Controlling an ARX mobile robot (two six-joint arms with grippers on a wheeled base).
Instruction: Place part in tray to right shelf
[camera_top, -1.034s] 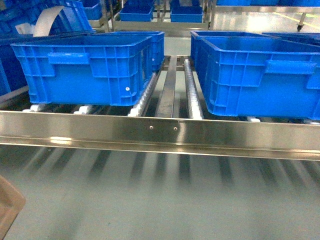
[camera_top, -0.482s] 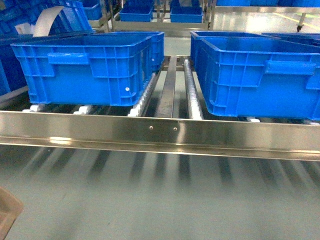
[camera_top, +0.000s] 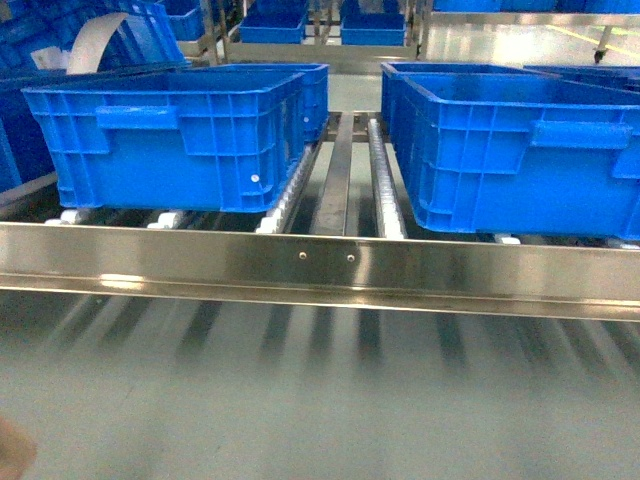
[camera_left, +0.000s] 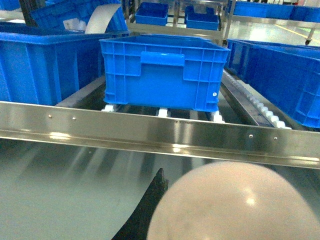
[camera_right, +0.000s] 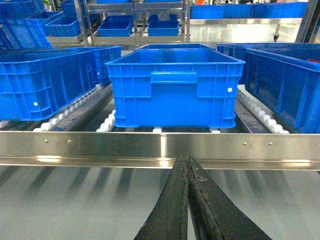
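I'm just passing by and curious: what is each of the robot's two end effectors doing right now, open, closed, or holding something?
Left end effector: holding something; only one dark finger shows beside a blurred beige shape.
Right end effector: closed, fingertips together, holding nothing.

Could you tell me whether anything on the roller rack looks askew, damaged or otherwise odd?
One thing on the roller rack stands out: a blue crate at the back left sits tilted. The other oddity is a blurred cream rounded shape filling the left wrist view's lower right; what it is cannot be told.

No readable text, label or number showed anywhere — not on the crates (camera_top: 180, 140), not on the rail (camera_top: 320, 262).
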